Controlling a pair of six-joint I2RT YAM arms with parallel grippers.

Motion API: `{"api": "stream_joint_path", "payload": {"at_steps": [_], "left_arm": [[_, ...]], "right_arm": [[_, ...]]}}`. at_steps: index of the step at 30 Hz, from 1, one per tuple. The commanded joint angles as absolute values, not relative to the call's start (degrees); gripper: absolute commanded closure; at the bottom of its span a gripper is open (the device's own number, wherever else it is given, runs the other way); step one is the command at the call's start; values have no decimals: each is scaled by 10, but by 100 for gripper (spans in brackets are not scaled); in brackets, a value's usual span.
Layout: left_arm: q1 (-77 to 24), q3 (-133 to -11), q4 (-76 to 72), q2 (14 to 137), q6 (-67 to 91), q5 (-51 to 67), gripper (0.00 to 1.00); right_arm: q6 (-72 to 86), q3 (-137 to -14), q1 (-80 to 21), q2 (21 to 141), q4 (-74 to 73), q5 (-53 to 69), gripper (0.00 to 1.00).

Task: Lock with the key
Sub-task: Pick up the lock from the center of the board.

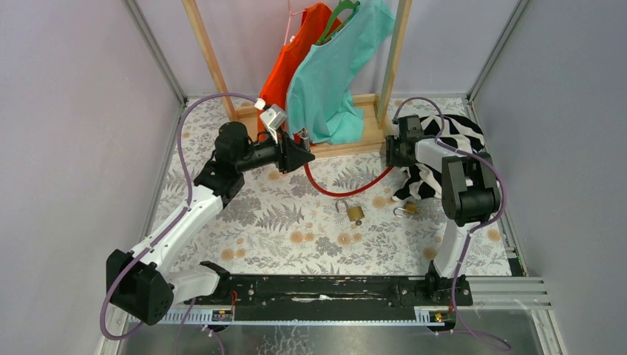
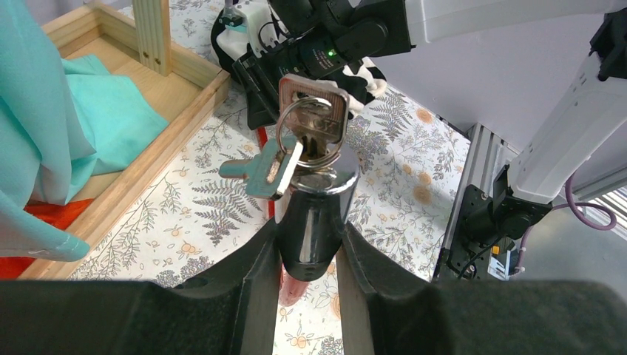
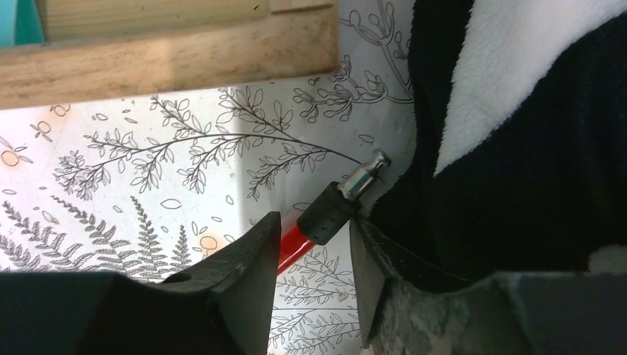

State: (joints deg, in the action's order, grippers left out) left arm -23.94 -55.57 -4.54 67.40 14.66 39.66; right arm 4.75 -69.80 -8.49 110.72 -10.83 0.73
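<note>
Clamped in the left gripper [image 2: 310,255] beside the rack [image 2: 159,33], the lock barrel [image 2: 316,214] carries its key [image 2: 314,111]. Right gripper's [image 3: 314,240] narrow jaws bracket the cable pin [image 3: 346,194], but I can't tell if they grip it. Likely next: seat the pin squarely in the barrel, then turn the key.

Square-headed silver key [image 2: 313,111]: blade buried in steel lock cylinder [image 2: 314,214].
Red cable [image 3: 294,250]: lower run behind black fingers [image 3: 244,277].
Black-and-white fleece cloth [image 3: 517,148]: cropped at right edge.
</note>
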Motion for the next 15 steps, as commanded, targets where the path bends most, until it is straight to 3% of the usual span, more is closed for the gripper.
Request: {"api": "stream_joint_path", "payload": {"at_steps": [1,15], "left_arm": [[-236,-574,-70,660,139,406,100],[-237,-557,-92,660,145,395,100]], "right_arm": [[32,-725,-84,1133,-109,-24,57],[27,-712,-84,1102,-86,-10,87]]}}
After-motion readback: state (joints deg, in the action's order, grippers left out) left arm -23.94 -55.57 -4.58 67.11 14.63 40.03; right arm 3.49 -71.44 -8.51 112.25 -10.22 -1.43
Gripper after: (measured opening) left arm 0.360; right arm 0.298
